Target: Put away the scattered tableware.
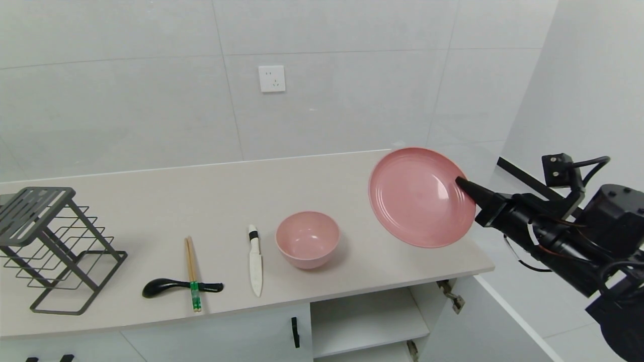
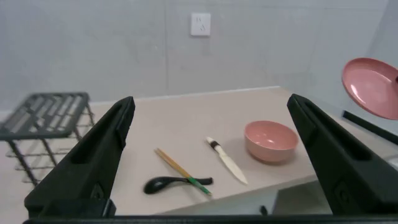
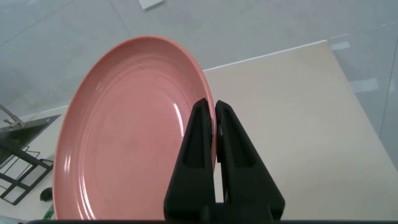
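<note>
pinching tilted pink plate (image 1: 417, 201) by the rim with right gripper (image 1: 460, 182), up off the counter (image 1: 201, 201) | hanging back with left gripper (image 2: 211, 102) spread wide, empty

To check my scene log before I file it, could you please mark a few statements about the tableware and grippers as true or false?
1. The right gripper holds the pink plate off the counter, jaws shut on its rim. True.
2. The pink bowl sits in the dish rack. False: it stands on the counter beside the knife.
3. The chopsticks cross the black spoon. True.
4. The left gripper has its jaws shut on the knife. False: they are open and hold nothing; the knife lies on the counter.
</note>
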